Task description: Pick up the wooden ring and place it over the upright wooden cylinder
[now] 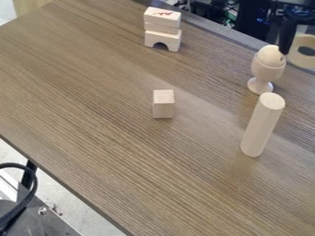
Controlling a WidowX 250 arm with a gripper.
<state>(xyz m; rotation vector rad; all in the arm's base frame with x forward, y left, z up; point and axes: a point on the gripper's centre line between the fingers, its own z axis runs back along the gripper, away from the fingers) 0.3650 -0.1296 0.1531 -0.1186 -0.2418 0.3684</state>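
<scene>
Wooden egg [269, 55] is seated in a wooden egg cup [268, 73], right side of my camera view, near the bench's far edge. Pincer [285, 45] looks to be the dark part coming down from the top right, right at the egg. Contact or just behind it, can't tell. Spread or pressed together, can't tell either. Stage as I read it: carrying the pale ring-like piece above the table, egg seated in the cup, not gripped. My judgement: a grip there calls for centring on the egg, since it's rounded and could roll out, and the cup's narrow stem could tip.

Wooden cylinder [263, 124] stands upright on the near side of the cup, so a low sweep could knock it. Pale ring-like piece [298, 59] to the right of the egg. Small rectangular wooden block [164, 106] upright mid-bench. Farther back: arch block [151, 40], opening down, with two blocks stacked on it, top one [162, 17] marked in red.

Bench [92, 83] is brown woodgrain. Dark equipment with small blue lights [249, 27] behind it; pale floor [73, 207] and a looped black cable [29, 198] lower left.
</scene>
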